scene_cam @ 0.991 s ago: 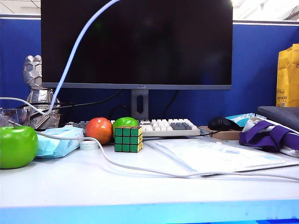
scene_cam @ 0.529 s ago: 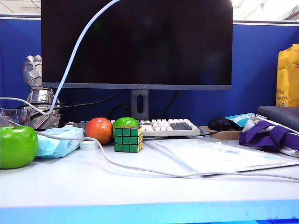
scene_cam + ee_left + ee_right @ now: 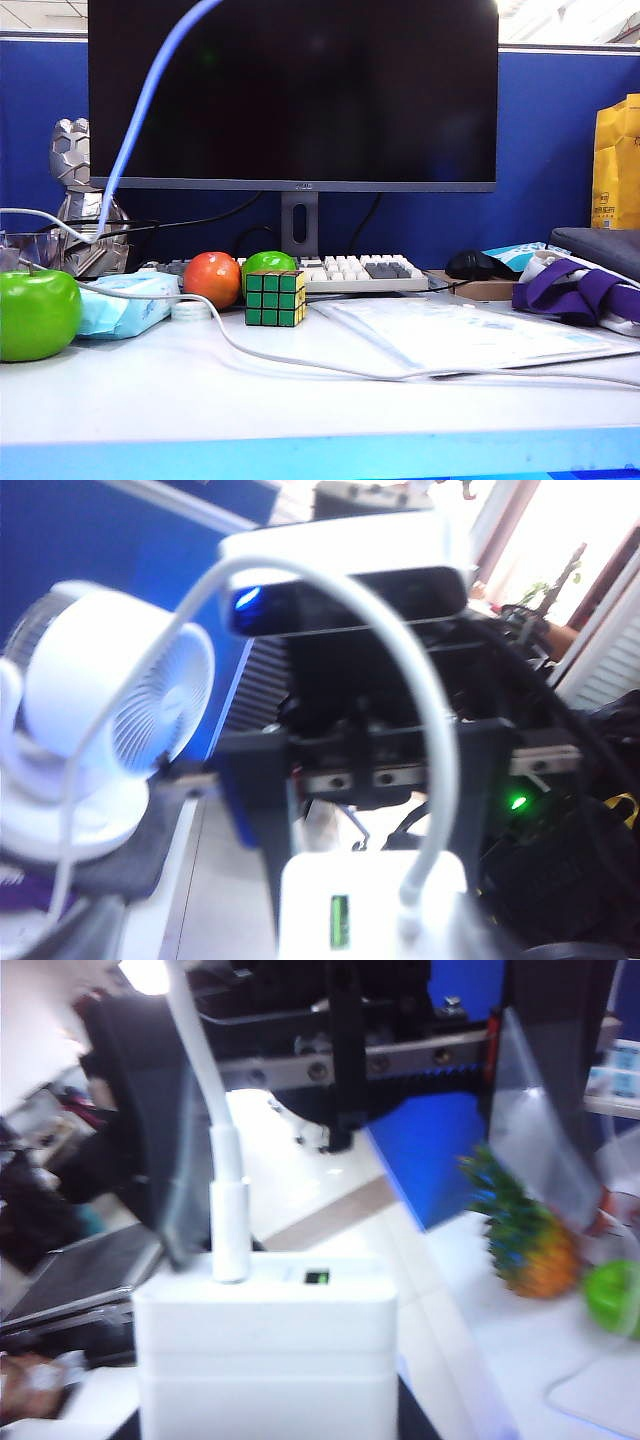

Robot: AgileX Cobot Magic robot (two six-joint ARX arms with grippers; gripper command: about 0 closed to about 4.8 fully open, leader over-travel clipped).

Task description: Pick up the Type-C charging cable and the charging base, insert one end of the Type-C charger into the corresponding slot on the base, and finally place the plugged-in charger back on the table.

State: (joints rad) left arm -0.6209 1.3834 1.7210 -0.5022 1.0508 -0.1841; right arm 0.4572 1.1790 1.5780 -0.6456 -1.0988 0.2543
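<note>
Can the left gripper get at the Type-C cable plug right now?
Likely yes: the left gripper hangs open beyond the charging base, its jaws either side of the seated Type-C cable plug, nothing between.

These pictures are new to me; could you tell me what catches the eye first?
The charging base fills the right wrist view, with the Type-C charging cable plugged into its top. In the exterior view the cable arcs across the dark monitor and trails over the table past a Rubik's cube.
</note>
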